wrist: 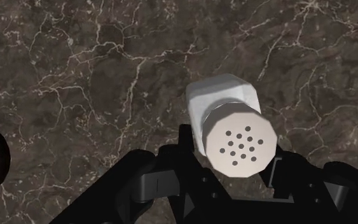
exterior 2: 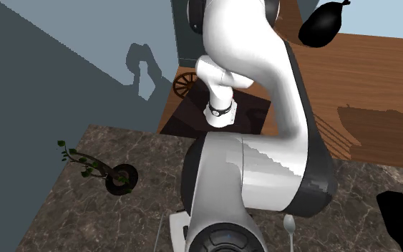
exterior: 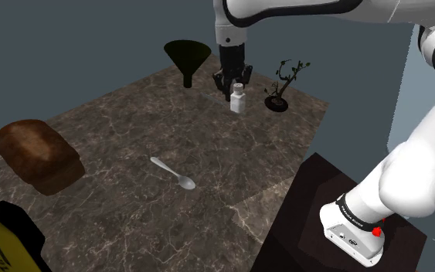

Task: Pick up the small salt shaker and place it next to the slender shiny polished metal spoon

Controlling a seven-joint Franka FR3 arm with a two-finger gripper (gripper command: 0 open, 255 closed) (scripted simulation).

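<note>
My claw (exterior: 232, 81) sits round the salt shaker (exterior: 238, 98) at the far end of the table (exterior: 115, 201), funnel (exterior: 187, 56) on the shoulder view's left, plant (exterior: 285, 83) on its right. Can't tell if I'm clenched or loose. The spoon (exterior: 173, 173) lies well apart, nearer. Risks imo: shaker looks off-centre in my claw, so it may tip or slip on lift; carried low, it'd knock the spoon

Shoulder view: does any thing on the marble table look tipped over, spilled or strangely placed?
Only the dark funnel looks odd: it stands balanced on its narrow spout, near the far corner of the table. The salt shaker is upright, the spoon lies flat, and nothing is spilled.
</note>
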